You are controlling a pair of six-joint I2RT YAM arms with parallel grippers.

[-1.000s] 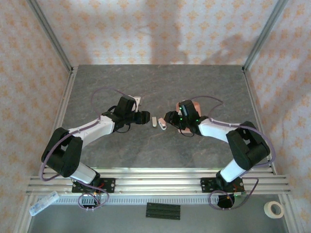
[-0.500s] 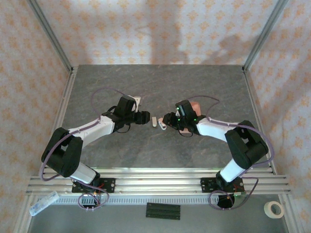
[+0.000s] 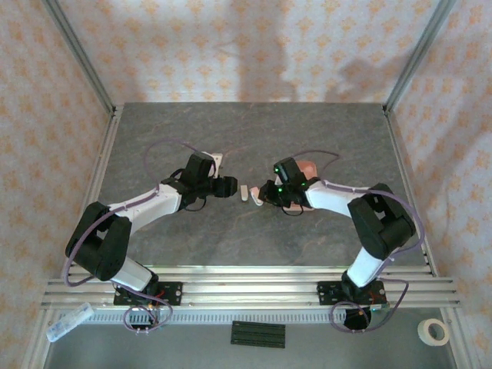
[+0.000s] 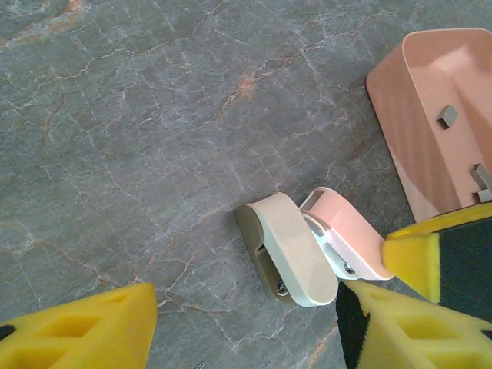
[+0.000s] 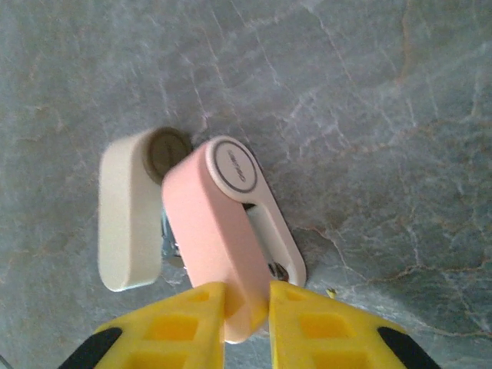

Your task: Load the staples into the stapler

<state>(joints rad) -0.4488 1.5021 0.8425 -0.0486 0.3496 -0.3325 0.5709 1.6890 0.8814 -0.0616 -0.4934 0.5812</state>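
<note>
At the near rail of the grey marbled table (image 3: 254, 238), the two arm bases are seen bolted side by side, with both arms bent inward toward mid-table. There two mini staplers lie on the stone between the two claws, side by side: a pale-pink one and a cream one. The pink stapler's free end is pinched between the yellow pads (image 5: 184, 323) of the right gripper (image 5: 246, 296), which are pressed against both of its sides. Facing it from the other side, the left gripper (image 3: 232, 187) is held low over the table with its jaws spread; nothing is clamped between them, and the cream stapler lies just ahead of its fingers. Just beyond the right gripper, a salmon-pink tray (image 4: 400, 131) rests on the table, and small grey staples (image 4: 447, 115) are seen lying inside it, apart from each other.
</note>
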